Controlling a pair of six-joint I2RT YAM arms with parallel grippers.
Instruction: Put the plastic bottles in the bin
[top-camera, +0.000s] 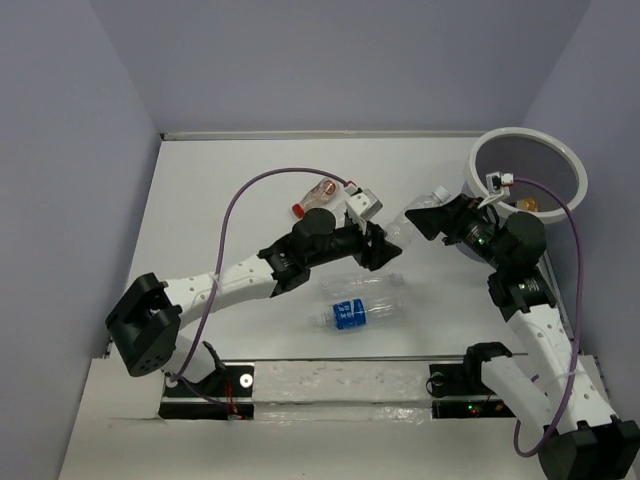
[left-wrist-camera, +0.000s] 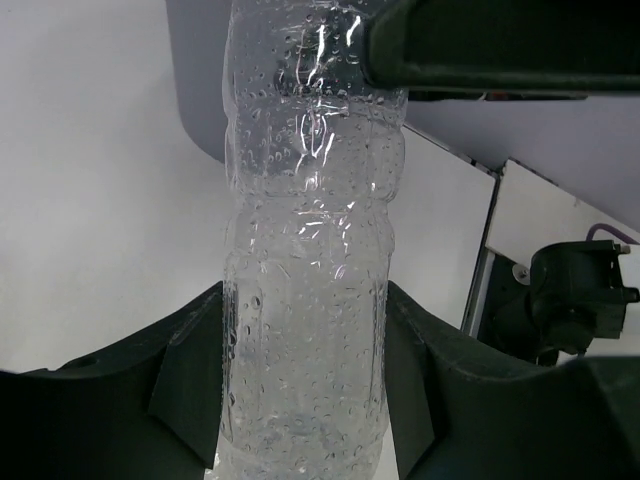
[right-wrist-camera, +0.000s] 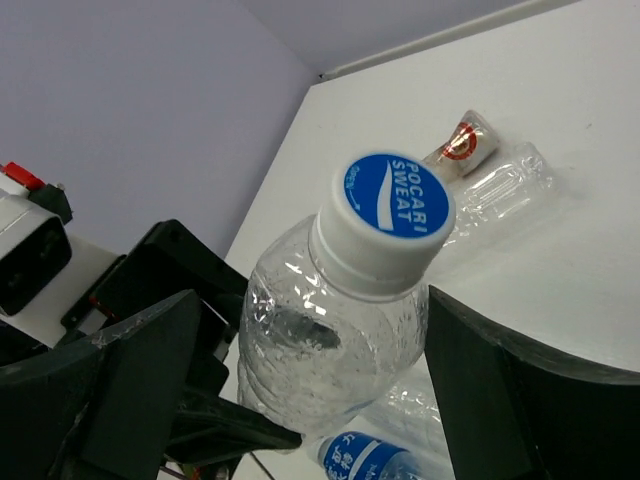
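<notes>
White table (top-camera: 230, 190) with bottles (top-camera: 352, 312) and bin (top-camera: 530, 132)

Left arm (top-camera: 240, 275): white shell with a row of small holes, black joint housings, chunky black block at the shoulder.
Right arm (top-camera: 545, 345): same white shells and black joints.
Cables (top-camera: 232, 215): one thin purple lead looping along each arm.
Wrist camera (top-camera: 362, 203): small white box with a red tab.
Left gripper (left-wrist-camera: 305, 385): dark matt wedge-shaped fingers.
Right gripper (right-wrist-camera: 310, 300): same dark angular fingers.
Base plates (top-camera: 470, 385): black, with tiny red and green lights.
</notes>
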